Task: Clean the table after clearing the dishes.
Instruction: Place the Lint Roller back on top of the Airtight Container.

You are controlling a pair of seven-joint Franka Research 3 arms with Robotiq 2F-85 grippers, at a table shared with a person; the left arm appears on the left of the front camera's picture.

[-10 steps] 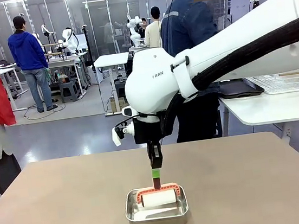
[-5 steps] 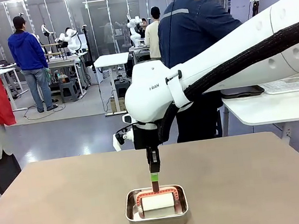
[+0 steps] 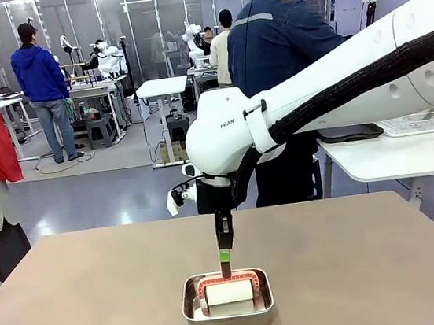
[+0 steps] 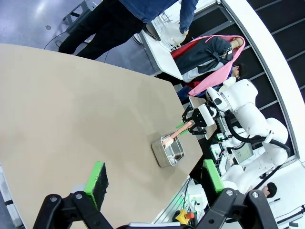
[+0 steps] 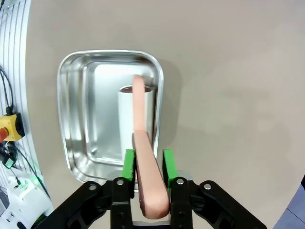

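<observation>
Claws first, from my left side: my left gripper [image 4: 155, 175] hangs high over the table [image 4: 71, 105] with its green fingers [image 4: 97, 177] spread wide and nothing between them. From that wrist the steel pan [image 4: 167, 151] lies far off around the middle of the view, near the table's edge.

In the front view the tan table [image 3: 91, 297] is bare apart from the pan [image 3: 194, 312], which sits at 6 o'clock on the top, close to my side. A lint roller [image 3: 230, 292] lies inside it, white roll down on the pan floor, salmon handle rising toward 12 o'clock.

My right gripper [image 3: 226, 264] points straight down over the pan. Its wrist view shows the green pads [image 5: 128, 164] flanking the handle of the roller [image 5: 136, 109], one on each side, very close. I cannot tell whether they press on it or stand just clear of it.

A person in a dark blue jacket [image 3: 282, 43] stands at 12 o'clock beyond the table. At 3 o'clock, a white-topped table [image 3: 382, 154].
</observation>
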